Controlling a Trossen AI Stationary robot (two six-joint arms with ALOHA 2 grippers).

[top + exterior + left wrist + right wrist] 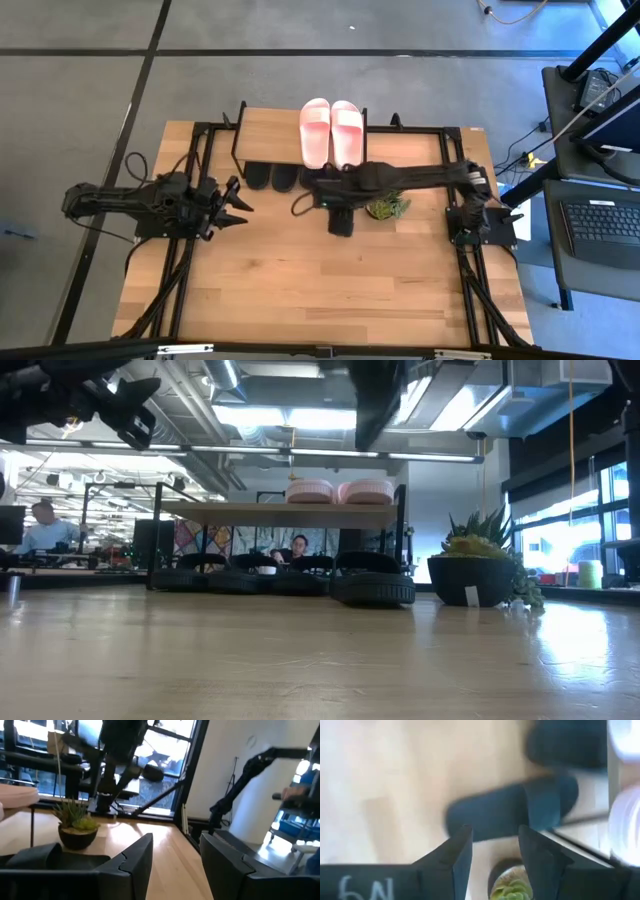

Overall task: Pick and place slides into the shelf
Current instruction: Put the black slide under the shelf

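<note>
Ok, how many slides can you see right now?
6. Two pink slides sit side by side on the shelf top; three black slides lie under it; the last black slide lies on the table beside the plant.

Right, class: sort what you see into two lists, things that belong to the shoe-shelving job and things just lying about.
Job:
pink slides on top of the shelf
black slides under the shelf
black slide on the table
right claw, open, above that slide

Lying about:
potted plant
laptop on a side stand
left claw, waiting, open
</note>
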